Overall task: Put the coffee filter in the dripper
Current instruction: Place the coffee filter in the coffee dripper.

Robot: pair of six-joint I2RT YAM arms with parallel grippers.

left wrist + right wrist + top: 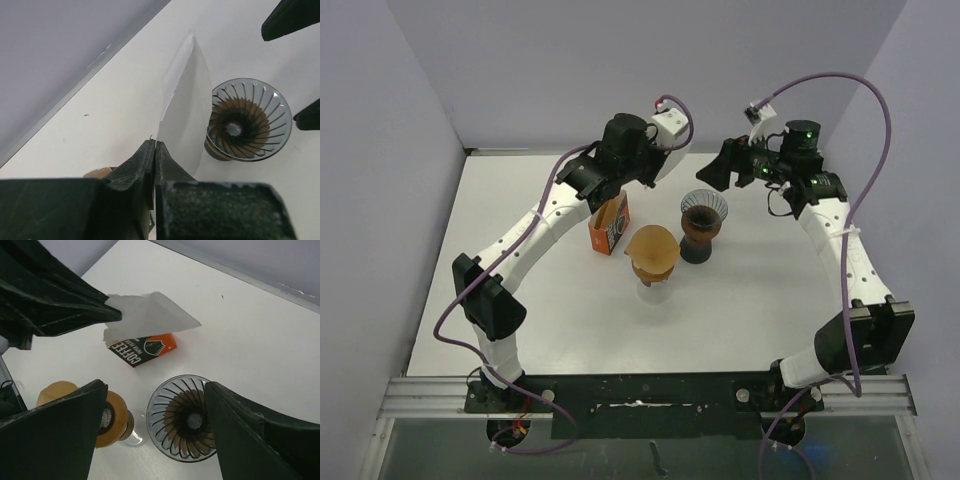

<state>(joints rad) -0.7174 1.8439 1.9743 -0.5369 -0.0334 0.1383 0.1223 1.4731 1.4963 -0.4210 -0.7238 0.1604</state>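
My left gripper (pixel 155 142) is shut on the edge of a white paper coffee filter (pixel 184 102) and holds it in the air. The filter also shows in the right wrist view (pixel 147 315), hanging from the left gripper's tips (pixel 112 312) above the filter box. The dark ribbed glass dripper (pixel 704 212) stands on the table, and it shows in the left wrist view (pixel 250 120) to the right of the filter. My right gripper (pixel 156 386) is open and empty, hovering over the dripper (pixel 182 417), with its jaws wide on either side.
An orange and black coffee filter box (pixel 610 225) lies under the left gripper (pixel 578 177). An amber cone on a clear glass base (pixel 653 256) stands just left of the dripper. The right gripper (pixel 715 172) is high above the dripper. Grey walls enclose the table.
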